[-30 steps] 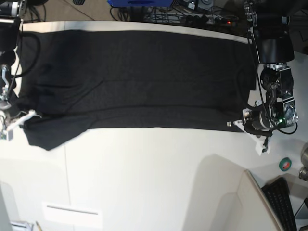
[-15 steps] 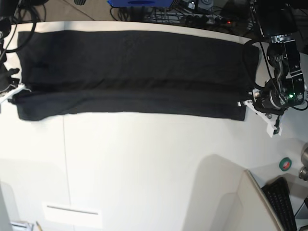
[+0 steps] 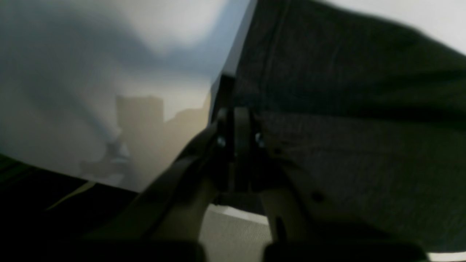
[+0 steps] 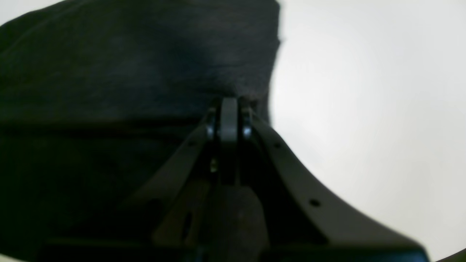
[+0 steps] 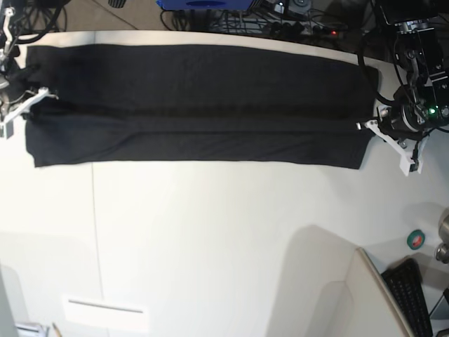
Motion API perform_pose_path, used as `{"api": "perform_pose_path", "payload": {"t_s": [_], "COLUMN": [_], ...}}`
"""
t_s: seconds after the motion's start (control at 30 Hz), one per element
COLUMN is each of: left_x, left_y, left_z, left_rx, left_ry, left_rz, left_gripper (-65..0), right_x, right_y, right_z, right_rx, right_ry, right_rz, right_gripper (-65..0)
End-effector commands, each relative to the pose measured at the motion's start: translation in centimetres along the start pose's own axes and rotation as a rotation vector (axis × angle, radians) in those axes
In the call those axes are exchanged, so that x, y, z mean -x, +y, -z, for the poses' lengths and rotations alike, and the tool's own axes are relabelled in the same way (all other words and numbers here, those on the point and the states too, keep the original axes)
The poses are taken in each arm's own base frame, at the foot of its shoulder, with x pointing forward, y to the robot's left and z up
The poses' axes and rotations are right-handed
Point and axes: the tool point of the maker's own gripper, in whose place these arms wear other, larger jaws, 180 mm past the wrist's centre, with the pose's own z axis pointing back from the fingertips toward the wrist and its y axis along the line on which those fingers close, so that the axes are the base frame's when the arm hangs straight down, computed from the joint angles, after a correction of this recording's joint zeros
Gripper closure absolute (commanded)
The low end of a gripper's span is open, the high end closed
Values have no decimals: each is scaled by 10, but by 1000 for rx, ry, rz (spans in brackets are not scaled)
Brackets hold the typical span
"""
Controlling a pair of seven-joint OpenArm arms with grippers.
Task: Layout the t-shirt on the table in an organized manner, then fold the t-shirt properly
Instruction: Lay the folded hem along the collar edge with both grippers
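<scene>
T-shirt cloth lies flat in a long black band across the far part of the table, running from left to right. No coloured print shows on it. Near the front, the table is bare white with a thin seam. On the right side of the base view, the left gripper is pinched tight on the shirt's right edge. On the left side, the right gripper is pinched tight on the left edge, and its arm is partly cut off. Both wrist views are blurry and dark. Tangled cables sit beyond the far edge.
</scene>
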Motion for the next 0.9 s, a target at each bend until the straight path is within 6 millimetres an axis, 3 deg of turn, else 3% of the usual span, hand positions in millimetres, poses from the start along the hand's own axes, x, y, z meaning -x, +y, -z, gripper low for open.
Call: {"api": "perform_pose_path", "payload": {"t_s": [0.0, 0.4, 0.7, 0.87], "left_x": [-8, 4, 13, 18], "left_y": [6, 10, 18, 17], "left_z": [-5, -4, -4, -3], "left_rx": [-18, -33, -49, -49], "left_ry": [-30, -5, 21, 33], "left_rz": [8, 13, 30, 34], "left_gripper": [0, 0, 0, 0], "right_x": [-10, 20, 54, 56], "right_y": [-6, 3, -4, -4], "right_z": [-5, -22, -9, -8], "right_rx": [13, 1, 9, 8], "right_ry": [-36, 13, 105, 111], "right_rz": [-15, -24, 27, 31], "right_gripper": [0, 0, 0, 0]}}
